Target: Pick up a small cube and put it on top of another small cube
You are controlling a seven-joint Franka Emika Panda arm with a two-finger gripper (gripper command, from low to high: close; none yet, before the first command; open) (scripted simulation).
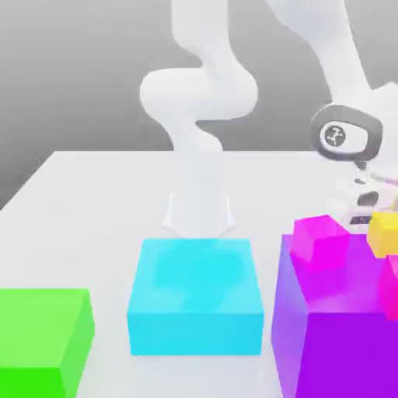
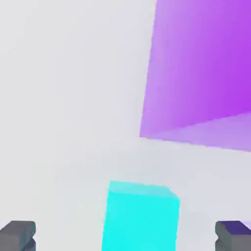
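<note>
A small magenta cube (image 1: 320, 237) and a small orange cube (image 1: 385, 232) rest on top of the big purple block (image 1: 334, 334). Part of another magenta cube (image 1: 391, 284) shows at the exterior view's right edge. My gripper (image 1: 365, 204) hangs just behind the purple block, close to the orange cube. In the hand view my gripper (image 2: 125, 236) is open, its grey fingertips (image 2: 17, 235) spread wide. A cyan cube (image 2: 139, 215) lies on the white table between them, untouched, and the purple block (image 2: 201, 73) stands beside it.
A large cyan block (image 1: 196, 299) sits in the middle of the white table (image 1: 101, 210), in front of the arm's base (image 1: 198, 210). A large green block (image 1: 43, 338) stands at the exterior view's lower left.
</note>
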